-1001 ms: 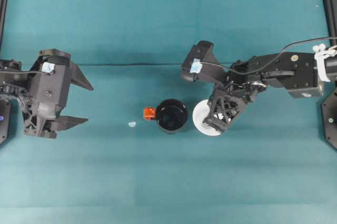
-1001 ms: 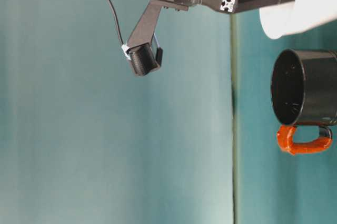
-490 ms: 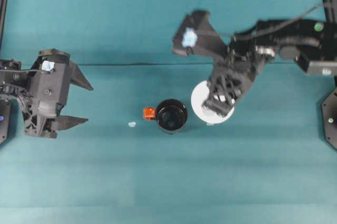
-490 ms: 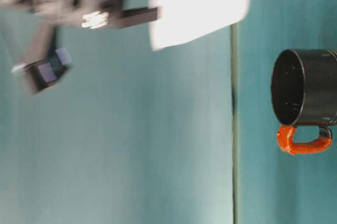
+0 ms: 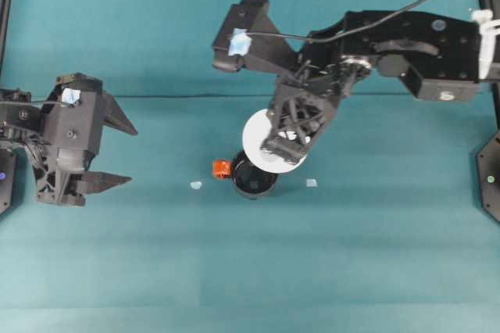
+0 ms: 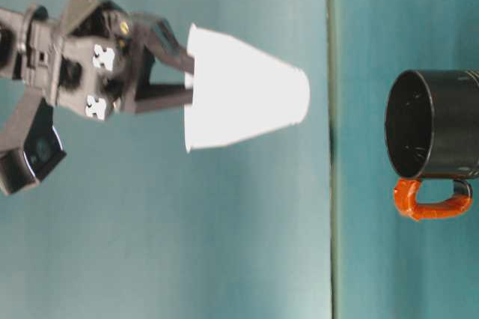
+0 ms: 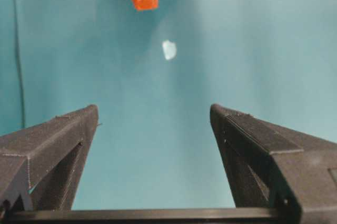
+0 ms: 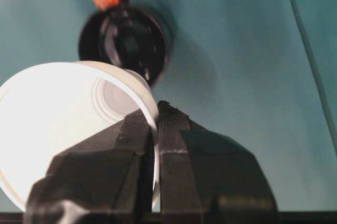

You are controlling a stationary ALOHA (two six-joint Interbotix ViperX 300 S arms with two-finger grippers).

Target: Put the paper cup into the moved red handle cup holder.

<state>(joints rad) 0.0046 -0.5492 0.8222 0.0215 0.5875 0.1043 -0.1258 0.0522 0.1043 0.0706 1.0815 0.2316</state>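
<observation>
1. White paper cup [image 5: 266,139] is held in the air by the right gripper [image 5: 283,145]; its two fingers [image 8: 150,171] are pressed together on the cup wall at the rim, one inside and one outside.
2. From the table-level view, the paper cup [image 6: 243,98] is well above the table, upright, with its small base pointing down and its wide rim on top, and the right gripper [image 6: 176,72] holds it at the rim.
3. From above, the cup covers a part of the red handle cup holder [image 5: 251,180], on the holder's far right side, but it is not inside it.
4. The red handle cup holder [image 6: 434,124] stands upright on the teal table [image 5: 375,255], with its opening upward and its orange-red handle [image 5: 221,168] pointing toward the left arm.
5. In the right wrist view, the holder [image 8: 126,40] is seen below and beyond the cup [image 8: 63,124].
6. The left gripper [image 5: 112,149] stays raised at the left edge of the table, with its fingers [image 7: 52,140] spread wide and nothing between them.
7. Two small pale scraps lie on the table: one [image 5: 195,185] just left of the handle, the other [image 5: 312,183] to the right of the holder.
</observation>
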